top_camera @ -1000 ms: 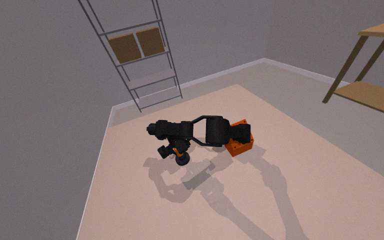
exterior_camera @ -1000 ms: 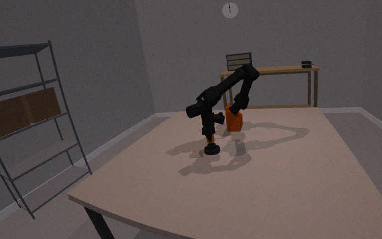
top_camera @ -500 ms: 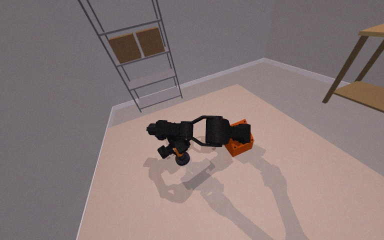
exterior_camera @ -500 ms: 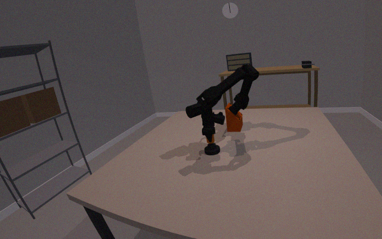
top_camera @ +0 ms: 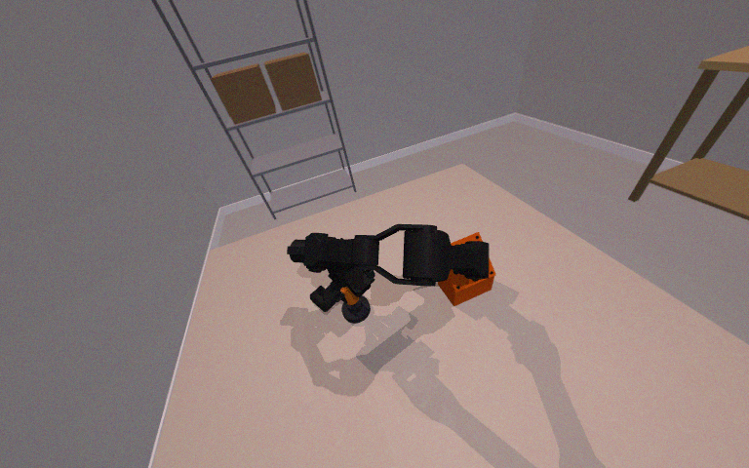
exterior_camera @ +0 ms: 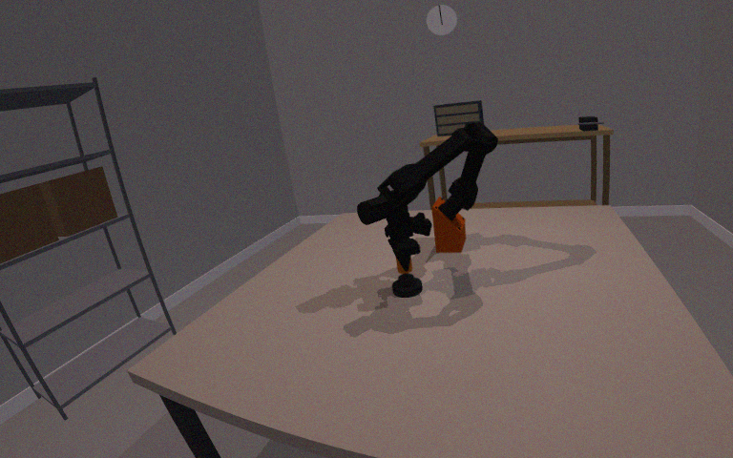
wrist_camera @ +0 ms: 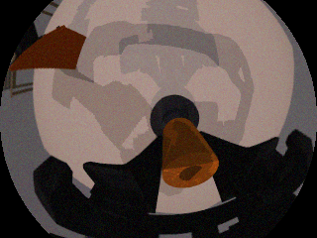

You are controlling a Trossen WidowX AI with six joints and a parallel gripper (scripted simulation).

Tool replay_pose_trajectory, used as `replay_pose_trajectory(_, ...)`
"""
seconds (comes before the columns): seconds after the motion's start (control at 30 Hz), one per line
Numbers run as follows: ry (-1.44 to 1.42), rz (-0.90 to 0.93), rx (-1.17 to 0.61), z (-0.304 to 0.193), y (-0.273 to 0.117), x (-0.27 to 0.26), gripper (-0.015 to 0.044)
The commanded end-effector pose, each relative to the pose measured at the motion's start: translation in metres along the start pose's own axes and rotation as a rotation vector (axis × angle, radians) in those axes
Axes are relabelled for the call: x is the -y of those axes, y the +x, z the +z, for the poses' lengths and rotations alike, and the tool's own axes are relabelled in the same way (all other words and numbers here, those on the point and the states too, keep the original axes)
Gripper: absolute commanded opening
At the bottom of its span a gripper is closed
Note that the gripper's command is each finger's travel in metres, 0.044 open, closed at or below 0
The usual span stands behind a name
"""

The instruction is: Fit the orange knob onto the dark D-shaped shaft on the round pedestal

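My gripper [top_camera: 347, 288] [exterior_camera: 405, 262] [wrist_camera: 180, 137] is shut on the orange knob [top_camera: 350, 296] [exterior_camera: 401, 267] [wrist_camera: 179, 130]. The knob stands between the fingers over the pedestal, and a dark oval shows on its near end in the wrist view. The dark round pedestal [top_camera: 356, 315] [exterior_camera: 407, 288] [wrist_camera: 159, 113] stands on the table. In the exterior view the knob's lower edge is close above the pedestal. The shaft is hidden or too dark to make out, and I cannot tell whether the knob is on it.
The orange block [top_camera: 468, 292] [exterior_camera: 447, 238] [wrist_camera: 56, 51] stands at the arm's base, behind the pedestal in the exterior view. The arm's shadows fall across the table [top_camera: 264, 397] [exterior_camera: 486, 378]. A metal shelf [exterior_camera: 123, 194] and a wooden bench [exterior_camera: 540, 133] stand beyond the table.
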State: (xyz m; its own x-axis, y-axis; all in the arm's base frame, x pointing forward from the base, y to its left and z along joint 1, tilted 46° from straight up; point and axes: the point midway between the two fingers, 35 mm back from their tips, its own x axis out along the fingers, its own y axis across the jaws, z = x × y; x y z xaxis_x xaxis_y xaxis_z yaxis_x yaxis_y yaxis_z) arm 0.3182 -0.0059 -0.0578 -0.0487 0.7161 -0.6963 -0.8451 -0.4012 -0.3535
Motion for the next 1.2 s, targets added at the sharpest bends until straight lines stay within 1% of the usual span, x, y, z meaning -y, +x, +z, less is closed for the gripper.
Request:
replay_pose_trajectory(0.0,-0.02,-0.001,-0.002,0.0004,0.0012,-0.0007,0.0)
replay_pose_trajectory(0.73,-0.02,-0.001,-0.003,-0.0015,-0.0019,0.0016,0.0)
replay_pose_trajectory(0.8,-0.047,-0.001,-0.003,-0.0015,-0.0021,0.0017,0.0)
replay_pose_trajectory(0.97,-0.22,-0.001,-0.003,-0.0027,-0.0033,0.0031,0.0)
replay_pose_trajectory(1.17,-0.23,-0.001,-0.003,-0.0037,-0.0018,0.0027,0.0)
